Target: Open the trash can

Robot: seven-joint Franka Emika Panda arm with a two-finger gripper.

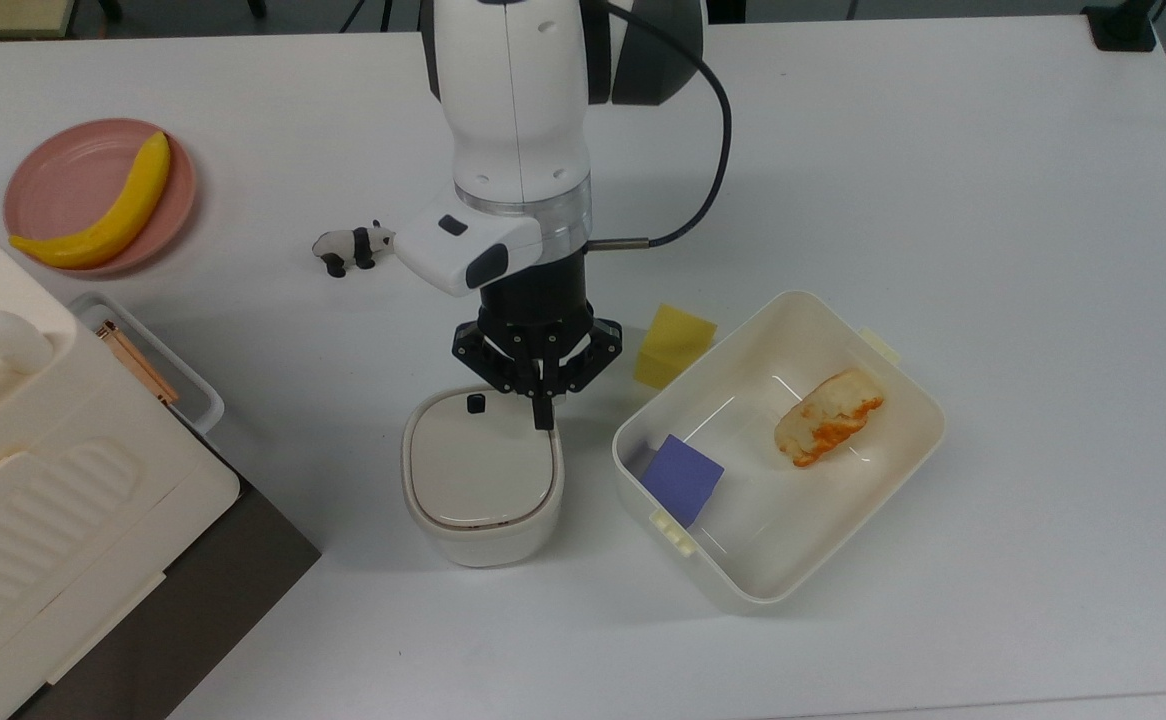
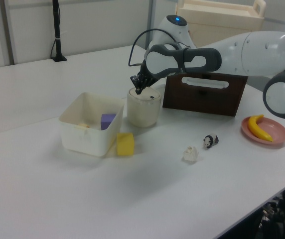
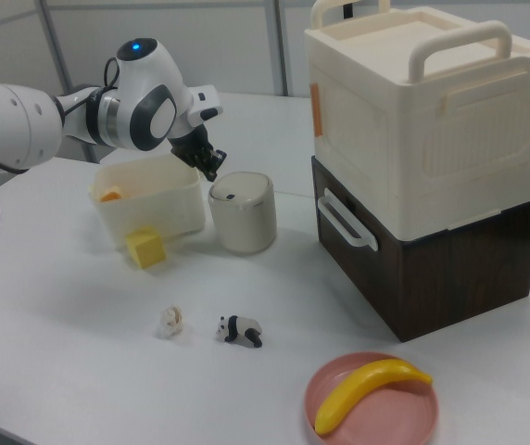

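The trash can [image 1: 481, 470] is a small cream bin near the table's middle, its flat beige lid down and a small black button [image 1: 476, 403] at the lid's far edge. My gripper [image 1: 543, 416] points down with its fingers pressed together, the tip over the lid's far corner, just to the top view's right of the button. I cannot tell whether the tip touches the lid. In the left view the gripper [image 2: 138, 91] sits at the top rim of the trash can [image 2: 143, 107]. The right view shows the gripper [image 3: 213, 172] just above the trash can [image 3: 243, 213].
A white lidless tub [image 1: 903, 420] holding a purple block [image 1: 681, 478] and a bread piece [image 1: 828, 415] stands right beside the can. A yellow block [image 1: 673, 345], a toy panda [image 1: 353, 247], a paper ball [image 2: 190, 154], a pink plate [image 1: 63, 180] with a banana and a big cream box [image 1: 33, 480] surround it.
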